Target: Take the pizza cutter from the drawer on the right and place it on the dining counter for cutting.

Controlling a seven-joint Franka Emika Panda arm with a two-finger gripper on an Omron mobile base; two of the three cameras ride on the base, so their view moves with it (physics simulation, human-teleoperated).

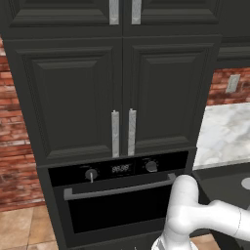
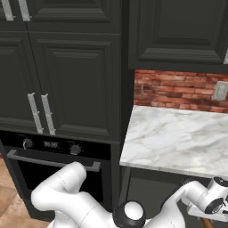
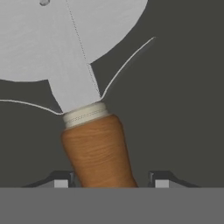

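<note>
The pizza cutter [image 3: 94, 144] fills the hand view: its round silver-grey wheel [image 3: 65, 35] is at the top and its brown wooden handle points down between my finger tips. It lies on the dark floor of the drawer [image 3: 183, 109]. My gripper [image 3: 111, 181] is open around the handle, with one dark finger tip [image 3: 61, 180] on either side. In the right base view the gripper [image 2: 213, 209] hangs low at the bottom right, below the marble edge, with a bit of the brown handle [image 2: 206, 222] under it. The dining counter is out of view.
A tall dark cabinet with silver door handles [image 1: 122, 132] stands over a built-in oven [image 1: 117, 195]. To its right, a marble-topped counter [image 2: 178, 138] runs along a red brick wall [image 2: 178, 91]. My white arm [image 2: 67, 196] bends low in front of the oven.
</note>
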